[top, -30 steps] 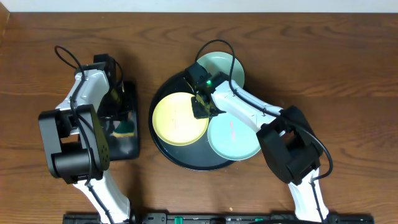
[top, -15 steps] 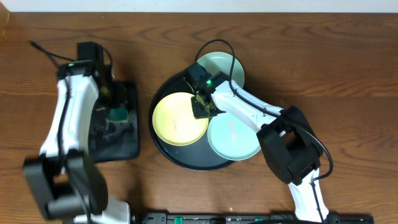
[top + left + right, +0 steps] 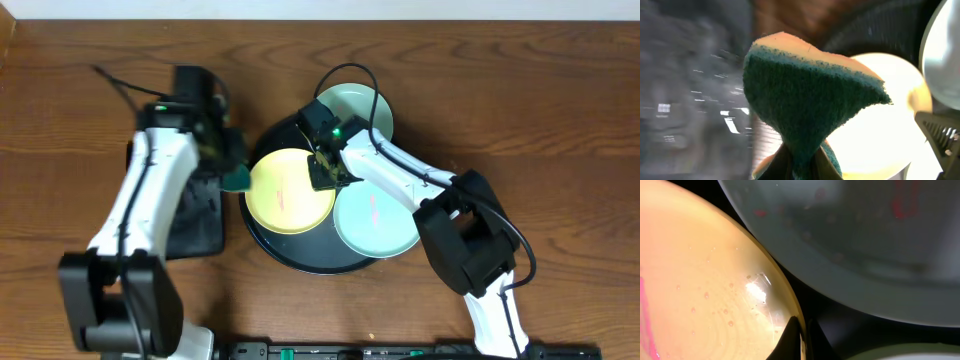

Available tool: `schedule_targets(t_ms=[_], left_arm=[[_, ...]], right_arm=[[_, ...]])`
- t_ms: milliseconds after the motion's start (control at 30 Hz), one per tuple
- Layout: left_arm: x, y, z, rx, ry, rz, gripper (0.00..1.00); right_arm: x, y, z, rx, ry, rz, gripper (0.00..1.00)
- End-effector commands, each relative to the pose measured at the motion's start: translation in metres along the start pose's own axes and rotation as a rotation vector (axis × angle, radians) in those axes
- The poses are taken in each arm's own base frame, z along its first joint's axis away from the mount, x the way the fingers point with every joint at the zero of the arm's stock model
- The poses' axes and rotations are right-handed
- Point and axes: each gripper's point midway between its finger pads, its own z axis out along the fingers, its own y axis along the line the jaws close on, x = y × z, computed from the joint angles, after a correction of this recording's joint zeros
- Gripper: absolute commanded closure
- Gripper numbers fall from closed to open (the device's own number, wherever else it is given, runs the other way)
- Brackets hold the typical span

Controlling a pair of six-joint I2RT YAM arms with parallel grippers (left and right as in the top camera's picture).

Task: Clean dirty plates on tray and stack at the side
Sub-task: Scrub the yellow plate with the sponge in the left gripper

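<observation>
The large round black tray [image 3: 300,258] holds a pale yellow plate [image 3: 285,195] on its left, a mint plate [image 3: 362,104] at the back and a cyan plate [image 3: 378,222] at the right. Red smears show on the yellow and cyan plates. My right gripper [image 3: 327,176] is shut on the yellow plate's right rim [image 3: 790,311], one finger inside and one outside. My left gripper [image 3: 234,172] is shut on a teal and yellow sponge [image 3: 810,100] and holds it at the tray's left edge, beside the yellow plate [image 3: 880,115].
A smaller rectangular black tray [image 3: 195,215] lies left of the round tray, under my left arm. The wooden table [image 3: 520,110] runs to a pale wall at the back. My right arm reaches over the cyan plate.
My left arm has lifted the sponge off the rectangular tray and swung right to the round tray's left edge. My right gripper has stayed on the yellow plate's rim.
</observation>
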Motion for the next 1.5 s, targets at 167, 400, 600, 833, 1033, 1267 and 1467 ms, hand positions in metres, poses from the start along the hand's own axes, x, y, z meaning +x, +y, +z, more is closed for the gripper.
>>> schedule_targets(t_ms=[167, 400, 600, 833, 1033, 1267, 1467], left_arm=[[0.033, -0.023, 0.048, -0.006, 0.150, -0.047, 0.93], [0.039, -0.033, 0.078, -0.015, 0.195, -0.028, 0.92], [0.057, -0.048, 0.101, -0.007, 0.267, 0.010, 0.93], [0.064, -0.101, 0.094, 0.306, 0.312, 0.147, 0.93], [0.056, -0.104, 0.092, 0.366, 0.292, 0.157, 0.93], [0.034, -0.006, 0.103, -0.196, 0.160, -0.098, 0.93], [0.041, 0.032, 0.090, -0.411, 0.147, -0.146, 0.93]], right_arm=[[0.006, -0.001, 0.009, -0.047, 0.048, 0.033, 0.99], [0.008, -0.001, 0.011, -0.052, 0.053, 0.033, 0.99], [0.008, -0.001, 0.011, -0.052, 0.052, 0.033, 0.99], [0.008, -0.001, 0.011, -0.052, 0.052, 0.033, 0.99], [0.008, -0.001, 0.011, -0.052, 0.052, 0.033, 0.99], [0.008, -0.001, 0.011, -0.051, 0.052, 0.033, 0.99], [0.008, -0.001, 0.011, -0.052, 0.051, 0.033, 0.99]])
